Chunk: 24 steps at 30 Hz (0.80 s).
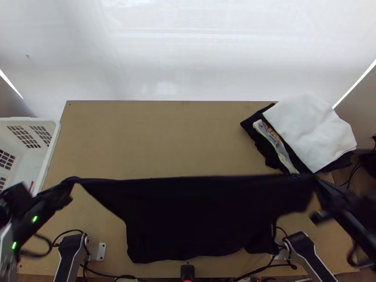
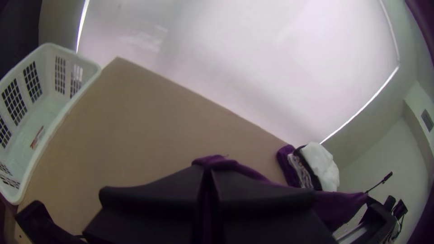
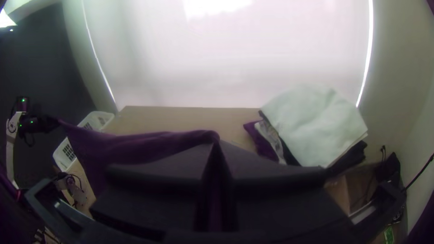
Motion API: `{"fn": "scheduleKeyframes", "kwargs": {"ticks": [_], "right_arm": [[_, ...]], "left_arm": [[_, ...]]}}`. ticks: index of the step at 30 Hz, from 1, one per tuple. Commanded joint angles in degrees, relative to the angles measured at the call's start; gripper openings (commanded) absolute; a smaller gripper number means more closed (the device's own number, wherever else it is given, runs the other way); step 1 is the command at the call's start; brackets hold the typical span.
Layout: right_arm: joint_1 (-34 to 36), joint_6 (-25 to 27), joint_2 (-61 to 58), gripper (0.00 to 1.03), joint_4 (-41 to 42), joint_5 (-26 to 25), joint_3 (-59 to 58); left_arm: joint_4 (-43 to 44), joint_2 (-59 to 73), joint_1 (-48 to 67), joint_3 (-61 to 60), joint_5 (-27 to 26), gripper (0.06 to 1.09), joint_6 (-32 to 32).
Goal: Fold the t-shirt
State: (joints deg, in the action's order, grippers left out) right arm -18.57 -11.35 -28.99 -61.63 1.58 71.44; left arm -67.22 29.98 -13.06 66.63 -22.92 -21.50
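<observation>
**Dark shirt (image 1: 197,216) stretched wide over the table (image 1: 164,141)**

Closest to me, the bottom of the shirt comes down near the table's near edge, wider than it is long. I can't tell how much of that cloth rests on the wood, nor whether it is doubled. Its upper edge runs almost straight across, pulled out between the two arms.

Out at the left, the left pincer (image 1: 70,182) is closed on one upper corner; in its wrist view the fingers (image 2: 176,185) press together with cloth poking out at the tips. On the right, the right pincer (image 1: 316,179) is clamped the same way on the opposite corner.

Beyond the left pincer stands a white basket (image 1: 52,141) along the table's left side, with a small reddish item (image 2: 37,137) inside.

Farther up on the right sits a pile: dark cloth (image 1: 254,127) underneath, a greyish folded piece (image 1: 277,146) showing at its side, and a white cloth (image 1: 310,131) over the top, reaching past the table's right edge.

Behind everything hangs a pale, bright screen (image 1: 188,51).
</observation>
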Motion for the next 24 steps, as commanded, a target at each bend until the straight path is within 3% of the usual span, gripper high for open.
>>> {"fn": "scheduleKeyframes", "kwargs": {"ticks": [1, 4, 9, 15, 24], "right_arm": [[-4.6, -0.2, -14.1, 0.03, 15.8, 0.4, -11.6], [-4.9, 1.9, -21.6, 0.03, 22.9, 1.2, -11.3], [-3.1, 3.7, -33.1, 0.03, 31.0, 1.9, -8.2], [2.0, 3.8, -46.9, 0.03, 36.3, 4.3, -1.8], [6.6, 3.4, -62.7, 0.03, 37.5, 4.7, 9.3]], "left_arm": [[11.2, 14.1, 6.5, -14.4, 6.7, 0.09, 2.5], [22.1, 22.7, 9.6, -16.7, 11.1, 0.09, 2.8], [34.6, 41.1, 9.2, -11.7, 11.2, 0.09, 1.4], [39.9, 62.3, 6.8, -0.5, 13.0, 0.09, 0.9], [44.5, 77.9, 4.2, 14.9, 15.0, 0.09, -2.8]]}}
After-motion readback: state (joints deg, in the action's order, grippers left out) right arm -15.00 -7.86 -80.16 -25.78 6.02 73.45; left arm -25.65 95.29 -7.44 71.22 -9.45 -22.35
